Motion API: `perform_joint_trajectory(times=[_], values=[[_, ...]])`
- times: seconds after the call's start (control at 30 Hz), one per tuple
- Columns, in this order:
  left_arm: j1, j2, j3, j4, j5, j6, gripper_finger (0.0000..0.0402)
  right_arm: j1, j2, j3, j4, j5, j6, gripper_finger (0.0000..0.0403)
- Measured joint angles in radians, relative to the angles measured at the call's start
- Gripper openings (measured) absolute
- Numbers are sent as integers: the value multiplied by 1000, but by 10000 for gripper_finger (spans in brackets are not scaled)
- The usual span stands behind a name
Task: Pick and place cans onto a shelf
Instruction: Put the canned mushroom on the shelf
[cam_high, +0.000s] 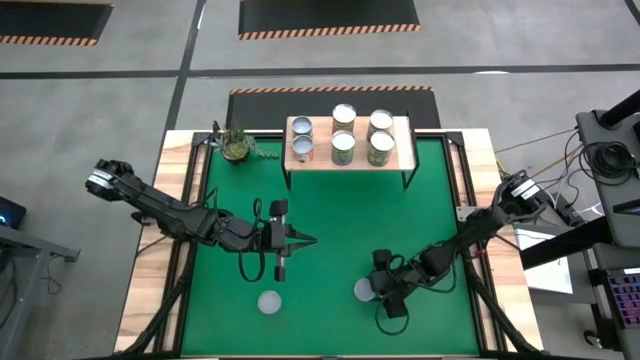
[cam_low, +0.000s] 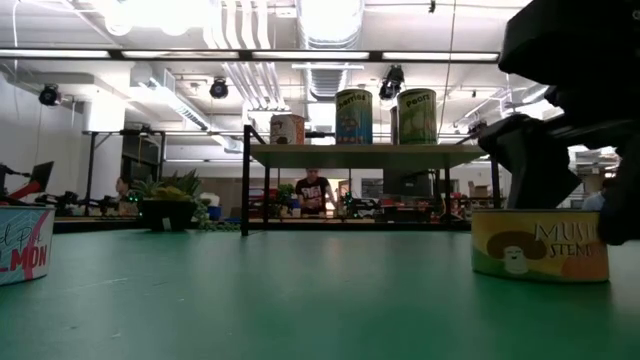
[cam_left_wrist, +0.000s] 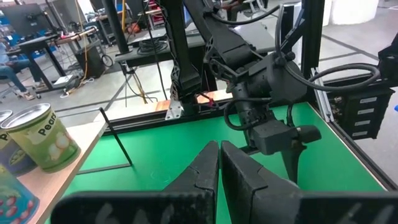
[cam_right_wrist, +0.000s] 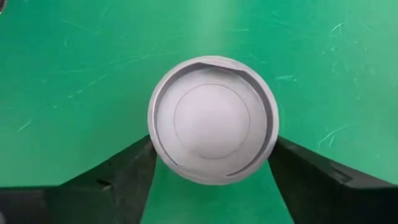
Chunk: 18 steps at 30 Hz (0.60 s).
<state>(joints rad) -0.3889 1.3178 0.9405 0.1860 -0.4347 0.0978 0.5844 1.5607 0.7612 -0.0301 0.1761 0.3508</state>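
Note:
Several cans (cam_high: 343, 148) stand on the shelf (cam_high: 405, 155) at the table's far edge, and they show in the low view on the shelf (cam_low: 360, 152). A can with a mushroom label (cam_low: 540, 245) stands upright on the green table near the front right; its silver top (cam_right_wrist: 212, 119) fills the right wrist view. My right gripper (cam_right_wrist: 212, 148) is open, one finger on each side of this can (cam_high: 363, 290). Another can (cam_high: 269, 302) stands near the front edge. My left gripper (cam_high: 308, 240) hovers shut over the table's middle, holding nothing. My right gripper comes at the can slanting down from the table's right side. Its fingers (cam_right_wrist: 134, 171) stand close on either side of the can's wall (cam_right_wrist: 154, 146). I cannot tell whether they touch it. The can stands upright on the table.
A small potted plant (cam_high: 237, 145) sits at the far left, beside the shelf. The second loose can (cam_low: 22, 245) stands left of the right gripper's can. Open green surface lies between the two arms and the shelf's black legs (cam_low: 247, 180).

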Motion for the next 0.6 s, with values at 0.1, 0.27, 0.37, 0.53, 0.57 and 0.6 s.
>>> perform_joint_trajectory(times=[0.1,0.27,0.37,0.53,0.57,0.6], values=[[0,0,0,0,0,2,0,-1,-2,0,6,-1,-10,246],[0,0,0,-1,0,2,0,-5,-42,0,-16,0,-13,220],[0,0,0,-1,0,10,0,-10,-95,0,-49,0,-13,218],[0,0,0,0,0,24,0,-43,-236,0,-146,8,-11,218],[0,0,0,0,0,26,0,-51,-267,0,-167,10,-11,218],[0,0,0,0,0,30,0,-57,-295,0,-185,18,-12,218]])
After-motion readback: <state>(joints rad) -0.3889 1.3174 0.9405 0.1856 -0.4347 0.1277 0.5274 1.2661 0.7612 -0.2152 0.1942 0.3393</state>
